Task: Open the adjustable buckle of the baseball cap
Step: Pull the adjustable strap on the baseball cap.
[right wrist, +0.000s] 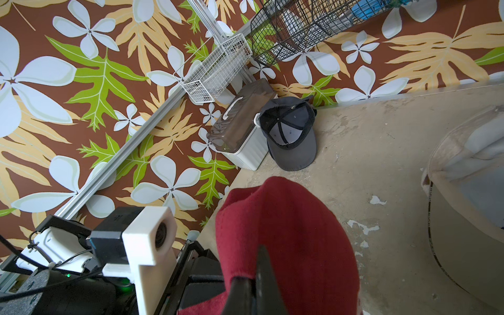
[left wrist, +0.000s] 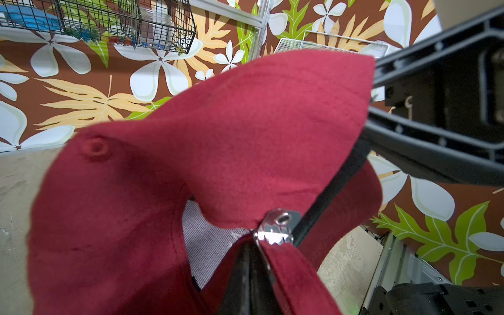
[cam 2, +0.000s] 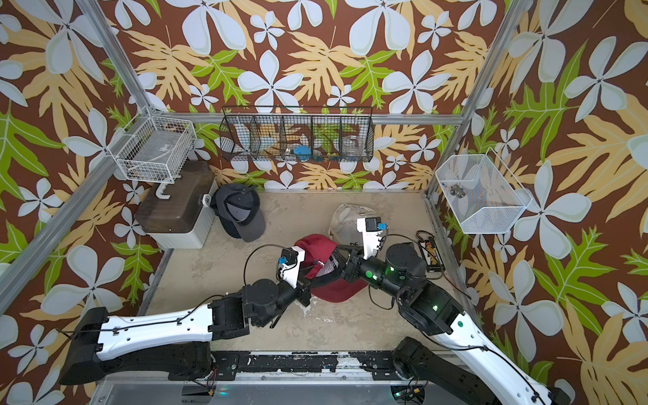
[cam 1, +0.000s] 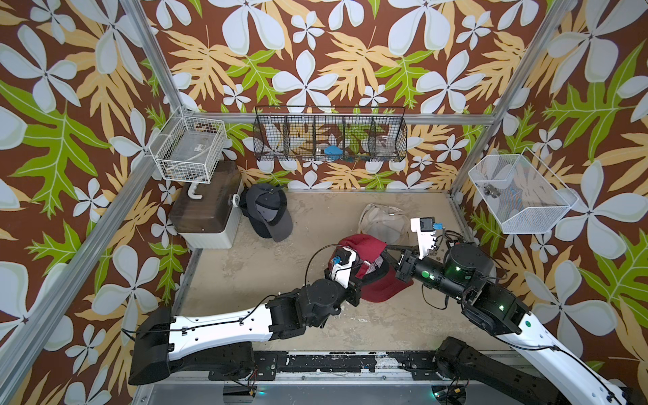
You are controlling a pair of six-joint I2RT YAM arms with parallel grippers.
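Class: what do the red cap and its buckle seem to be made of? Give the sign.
Red cap: likely brushed cotton, matte, with fuzzy nap and stitched seams. Buckle: probably polished metal, silvery, with bright glints and a toothed edge.

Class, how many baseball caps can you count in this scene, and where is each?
3. A grey cap lies beside the storage box, back left; a beige cap lies back right; the red cap is held up at the centre. No others show.
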